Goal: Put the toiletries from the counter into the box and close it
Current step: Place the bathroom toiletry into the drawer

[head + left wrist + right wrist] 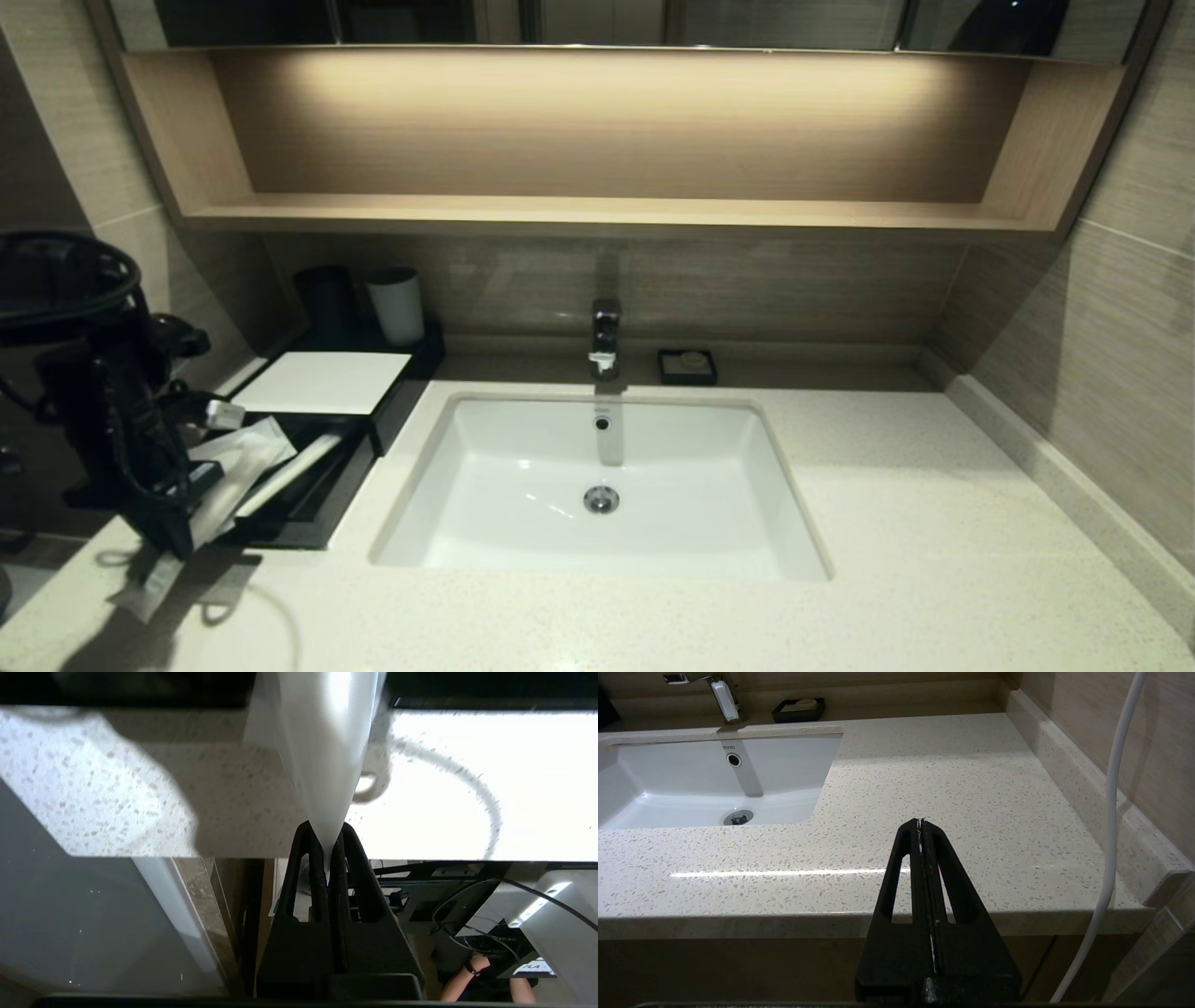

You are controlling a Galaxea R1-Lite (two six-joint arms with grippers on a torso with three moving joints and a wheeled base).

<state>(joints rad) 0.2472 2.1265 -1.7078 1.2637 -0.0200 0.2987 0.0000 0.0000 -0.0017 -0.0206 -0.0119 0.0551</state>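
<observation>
Speckled stone makes the counter (934, 523), and the white sink (523, 485) is sunk in its middle. At the left edge stands the black box (308, 523), open, with its white lid (322, 383) toward the back-left corner and white packets inside. Above the front-left corner the left gripper (331, 847) is clamped on a white sachet (322, 742), lifted off the surface. The right gripper (920, 823) hangs before the front edge on the right, its fingers pressed together and holding nothing.
</observation>
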